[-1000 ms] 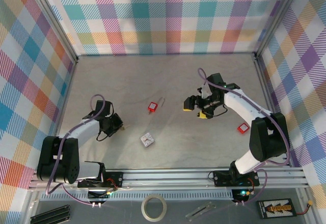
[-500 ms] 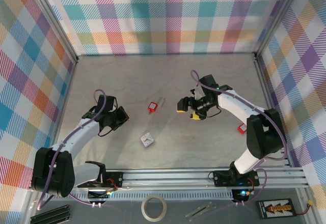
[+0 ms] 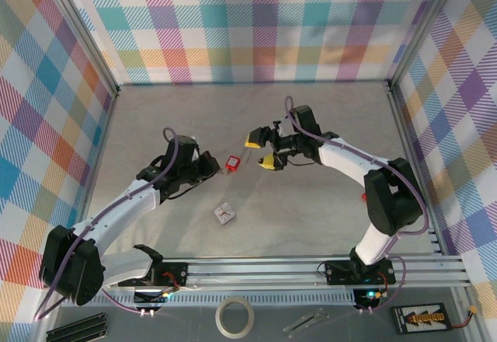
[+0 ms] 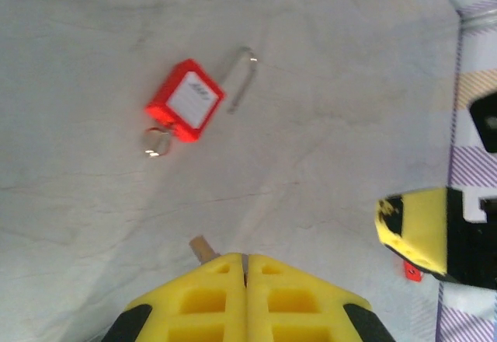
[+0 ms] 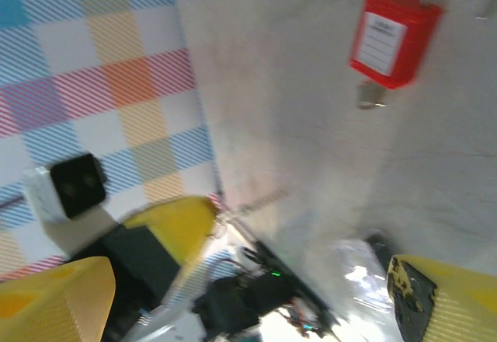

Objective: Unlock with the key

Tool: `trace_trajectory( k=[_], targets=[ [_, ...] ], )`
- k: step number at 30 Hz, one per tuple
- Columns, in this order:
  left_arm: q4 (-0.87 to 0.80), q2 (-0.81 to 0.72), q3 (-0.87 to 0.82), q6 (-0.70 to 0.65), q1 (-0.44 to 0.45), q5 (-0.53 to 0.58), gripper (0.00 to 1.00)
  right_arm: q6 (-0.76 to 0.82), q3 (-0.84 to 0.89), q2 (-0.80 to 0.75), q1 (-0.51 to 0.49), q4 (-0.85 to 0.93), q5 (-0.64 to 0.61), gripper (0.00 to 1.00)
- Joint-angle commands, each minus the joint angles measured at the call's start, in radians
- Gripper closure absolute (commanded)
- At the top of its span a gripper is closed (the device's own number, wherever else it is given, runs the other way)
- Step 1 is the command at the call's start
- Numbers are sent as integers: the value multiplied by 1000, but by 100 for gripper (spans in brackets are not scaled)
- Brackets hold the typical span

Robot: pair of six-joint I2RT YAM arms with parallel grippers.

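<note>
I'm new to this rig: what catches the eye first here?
A red padlock lies in the middle of the grey table. The shut left gripper is close on its left, the open right gripper on its right. Bright plaid walls ring the scene.

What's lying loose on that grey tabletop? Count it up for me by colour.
Red: 2, the padlock and a small red item partly hidden by the right arm
White-grey: 1, a small square block
Total: 3
</note>
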State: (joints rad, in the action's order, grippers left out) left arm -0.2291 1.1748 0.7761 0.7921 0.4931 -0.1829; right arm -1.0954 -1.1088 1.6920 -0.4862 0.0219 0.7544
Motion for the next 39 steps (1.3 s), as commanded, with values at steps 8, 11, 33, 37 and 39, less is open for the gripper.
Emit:
trace_trajectory(
  k=[8, 11, 33, 37, 39],
  targets=[
    [308, 106, 71, -134, 198, 147, 100, -413, 98, 27, -41, -350, 71, 9],
    [339, 133, 86, -161, 225, 170, 100, -430, 122, 16, -41, -357, 69, 8],
    [551, 183, 21, -263, 370, 291, 100, -504, 194, -17, -27, -439, 32, 11],
    [584, 156, -17, -264, 385, 302, 100, -491, 213, -27, -10, -418, 19, 20],
    [585, 145, -29, -263, 387, 303, 100, -488, 219, -28, -5, -416, 18, 26]
  ],
)
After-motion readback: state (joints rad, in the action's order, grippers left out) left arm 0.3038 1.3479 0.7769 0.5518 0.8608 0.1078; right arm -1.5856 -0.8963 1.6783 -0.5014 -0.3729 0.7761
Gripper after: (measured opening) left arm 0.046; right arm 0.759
